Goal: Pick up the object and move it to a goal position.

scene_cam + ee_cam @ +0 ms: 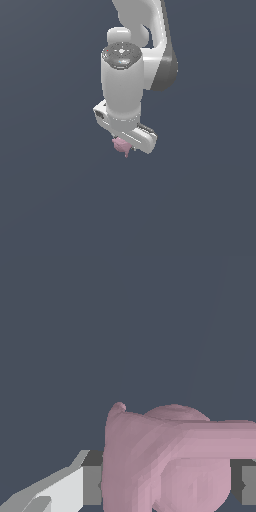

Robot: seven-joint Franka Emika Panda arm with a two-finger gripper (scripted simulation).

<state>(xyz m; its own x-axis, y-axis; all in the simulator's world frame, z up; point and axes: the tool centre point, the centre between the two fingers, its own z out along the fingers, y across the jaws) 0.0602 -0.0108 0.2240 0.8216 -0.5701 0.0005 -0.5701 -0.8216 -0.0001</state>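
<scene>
The arm point(124, 85) has a smooth, pale shell like moulded plastic with a soft sheen, a darker grey section at the elbow and a dark, slightly glossy cap on top. The pink object point(170, 461) looks matt and smooth-skinned, lumpy with short nubs, without highlights. The gripper point(126, 145) housing shows flat, matt white and grey faces; the background surface point(50, 200) is uniform matt slate-blue.

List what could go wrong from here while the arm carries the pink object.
1. The pink object is much smaller than the hand and pokes out below it, so the grip may be shallow; a quick move could let it slip.
2. Its lumpy, nubbed shape gives the fingers uneven contact, so it might twist in the grip.
3. It fills much of the wrist view, hiding what lies beneath, which may hamper placement.
</scene>
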